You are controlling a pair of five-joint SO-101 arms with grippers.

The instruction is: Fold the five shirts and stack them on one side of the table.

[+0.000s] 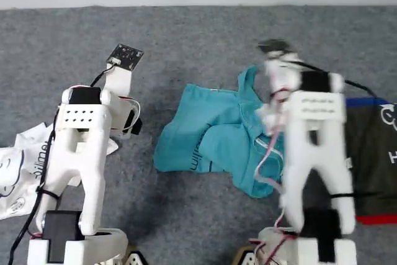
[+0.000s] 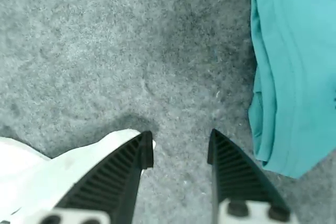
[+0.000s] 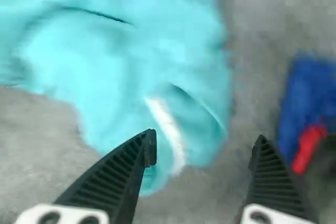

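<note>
**A:** Nearest to us, our left hand hangs released over the bare desk, just beside the edge of the teal shirt. It grasps nothing.

**B:** And our right hand is above the same shirt, on the side away from the left hand. It is opened wide and also empty.

**A:** The teal shirt lies crumpled, with layers one over another. We think the right hand could pinch two layers together, and then the fold goes crooked.

**B:** Yes. And if the left hand closes where it is, we fear it catches only desk. Then one hand alone drags the shirt.

**A:** Farther out, the dark shirt lies near the teal one, on the right hand's side, and we could hook it by mistake. The white shirt lies well apart from the teal one, on the opposite side.
</note>
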